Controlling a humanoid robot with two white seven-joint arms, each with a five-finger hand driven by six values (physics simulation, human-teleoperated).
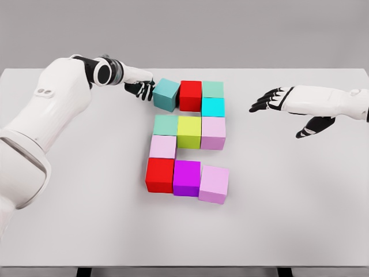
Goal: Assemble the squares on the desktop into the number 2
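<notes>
Several coloured cubes lie on the white table [288, 219] in a 2-like shape. The top row holds a teal cube [166, 94], slightly turned, a red cube [190, 95] and a pale green cube [213, 89], with a cyan cube [213, 107] below it. A middle row runs green [165, 124], yellow-green [189, 131], pink [213, 133]. Lower sit a pink cube [162, 146], a red cube [159, 175], a magenta cube [186, 178] and a tilted pink cube [214, 184]. My left hand [141, 88] touches the teal cube's left side, its fingers curled, grasping nothing. My right hand [279, 104] hovers open to the right.
The table's front edge runs along the bottom of the view, its far edge behind the cubes. A grey wall stands behind.
</notes>
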